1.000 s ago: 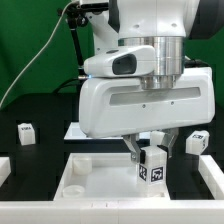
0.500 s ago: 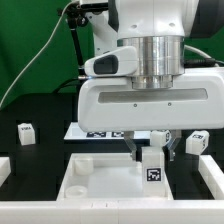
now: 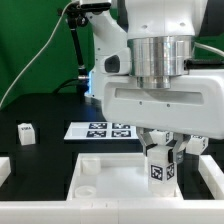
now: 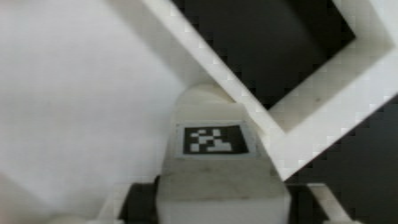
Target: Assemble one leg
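My gripper (image 3: 160, 158) is shut on a leg (image 3: 159, 167), a small white post with a black-and-white tag on its face. It holds the leg upright over the large white square tray piece (image 3: 100, 178), at its near corner on the exterior view's right. In the wrist view the leg (image 4: 217, 140) stands between my fingers (image 4: 143, 205), with the tray's raised rim (image 4: 267, 90) running diagonally behind it. Another leg (image 3: 26, 133) lies on the table at the exterior view's left.
The marker board (image 3: 103, 130) lies on the black table behind the tray. A further tagged leg (image 3: 196, 144) shows behind my gripper at the exterior view's right. A round corner hole (image 3: 85, 186) shows in the tray's near left.
My arm has moved toward the exterior view's right with the leg in it, uncovering the marker board. The leg still stands at the tray's near right corner.
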You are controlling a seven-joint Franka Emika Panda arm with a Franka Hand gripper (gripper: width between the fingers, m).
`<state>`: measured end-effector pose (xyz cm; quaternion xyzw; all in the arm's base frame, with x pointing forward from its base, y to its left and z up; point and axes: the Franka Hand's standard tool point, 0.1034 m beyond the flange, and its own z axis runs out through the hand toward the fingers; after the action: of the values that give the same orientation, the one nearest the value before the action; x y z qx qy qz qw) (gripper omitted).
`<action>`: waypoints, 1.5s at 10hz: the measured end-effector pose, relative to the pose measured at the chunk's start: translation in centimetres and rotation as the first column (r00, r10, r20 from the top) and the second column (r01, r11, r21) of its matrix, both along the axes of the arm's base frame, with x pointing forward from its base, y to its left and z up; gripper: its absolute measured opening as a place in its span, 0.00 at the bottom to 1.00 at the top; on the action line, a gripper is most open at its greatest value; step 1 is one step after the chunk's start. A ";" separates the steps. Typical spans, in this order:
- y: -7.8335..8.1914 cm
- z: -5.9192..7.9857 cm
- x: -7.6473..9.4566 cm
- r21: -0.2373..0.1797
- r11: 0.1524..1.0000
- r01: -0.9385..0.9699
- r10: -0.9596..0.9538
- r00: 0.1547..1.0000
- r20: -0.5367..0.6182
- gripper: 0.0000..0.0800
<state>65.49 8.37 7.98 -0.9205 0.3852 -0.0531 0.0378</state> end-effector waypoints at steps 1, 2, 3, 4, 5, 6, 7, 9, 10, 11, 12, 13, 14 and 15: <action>0.0 0.0 0.0 0.008 0.999 0.033 -0.033 0.999 -0.001 0.36; 0.1 0.0 0.0 0.004 1.000 -0.005 0.005 1.000 0.000 0.47; 0.1 0.0 0.0 0.004 1.000 -0.006 0.006 1.000 0.000 0.70; 0.0 -0.1 -0.3 -0.006 0.995 -0.100 0.100 0.995 -0.017 0.78; 0.1 -0.1 -0.3 -0.023 0.976 -0.218 0.218 0.976 -0.017 0.78; 0.1 -0.2 -0.3 -0.053 0.913 -0.403 0.403 0.915 -0.023 0.81; 0.4 -0.3 -0.5 -0.066 0.854 -0.517 0.516 0.856 -0.033 0.81; 0.9 -0.2 -0.5 -0.077 0.770 -0.633 0.632 0.774 -0.040 0.81; 0.8 -0.2 -0.5 -0.087 0.700 -0.708 0.707 0.705 -0.047 0.81; 0.7 -0.3 -0.5 -0.089 0.681 -0.727 0.726 0.686 -0.050 0.81; 0.5 -0.3 -0.5 -0.099 0.607 -0.789 0.787 0.614 -0.059 0.81; 0.4 -0.3 -0.5 -0.107 0.511 -0.853 0.852 0.519 -0.071 0.81; 0.4 -0.3 -0.5 -0.113 0.433 -0.894 0.893 0.443 -0.085 0.81; 0.3 -0.2 -0.3 -0.108 0.313 -0.943 0.940 0.324 -0.106 0.81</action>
<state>65.19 8.67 7.78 -0.9732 -0.2263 -0.0392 -0.0122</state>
